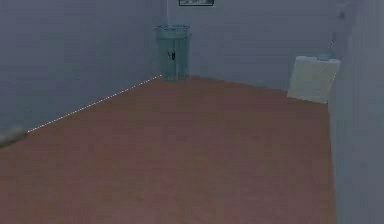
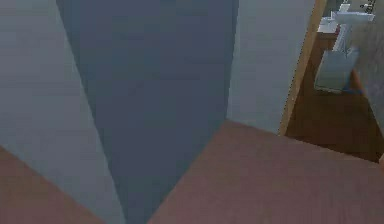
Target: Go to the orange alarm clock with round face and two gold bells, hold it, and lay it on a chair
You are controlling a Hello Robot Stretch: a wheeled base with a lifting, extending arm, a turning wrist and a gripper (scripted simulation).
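Observation:
In the forward view a bare reddish-brown floor [image 1: 170,150] runs to a corner where two pale walls meet. A tall grey-blue bin-like container [image 1: 172,52] stands in that corner. A pale box-like stand is by the wall at the forward view's right. In the arm side view a blue-grey wall corner [image 2: 150,90] stands close by.
A wooden door frame [image 2: 300,75] at the arm side view's right leads into another room with a white fixture [image 2: 345,40] and a brown floor. A dark picture edge [image 1: 196,3] hangs at the top of the far wall. A rounded pale object [image 1: 8,136] pokes in at the forward view's left edge.

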